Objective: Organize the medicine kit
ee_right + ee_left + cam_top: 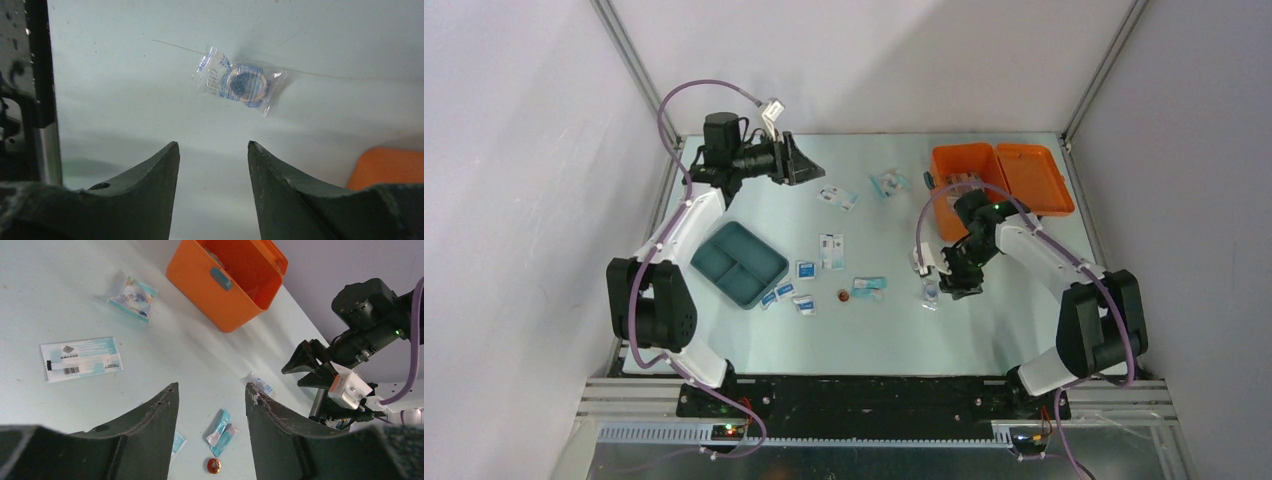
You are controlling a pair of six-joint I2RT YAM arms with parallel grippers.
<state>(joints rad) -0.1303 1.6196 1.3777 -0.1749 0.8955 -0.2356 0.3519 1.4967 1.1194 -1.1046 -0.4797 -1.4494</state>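
Pale metal worktop (894, 335) stands boxed in by white walls. Low over it, the right claw (952, 287) has its jaws spread and holds nothing. In its wrist view a clear plastic sachet with a ring-shaped item inside (240, 85) lies flat past the fingertips at 12 o'clock, apart from them. From this claw, at 1 o'clock in the top view, sits the medicine kit (954, 162), an orange rectangular plastic box. Its lid lies open toward 3 o'clock, in the worktop's far right corner.

The left claw (809, 165) is at the worktop's 11 o'clock, jaws also spread and empty. A teal divided plastic tray (724, 255) rests at its 7 o'clock. Small white-and-teal paper packets (831, 250) lie scattered between tray and sachet.
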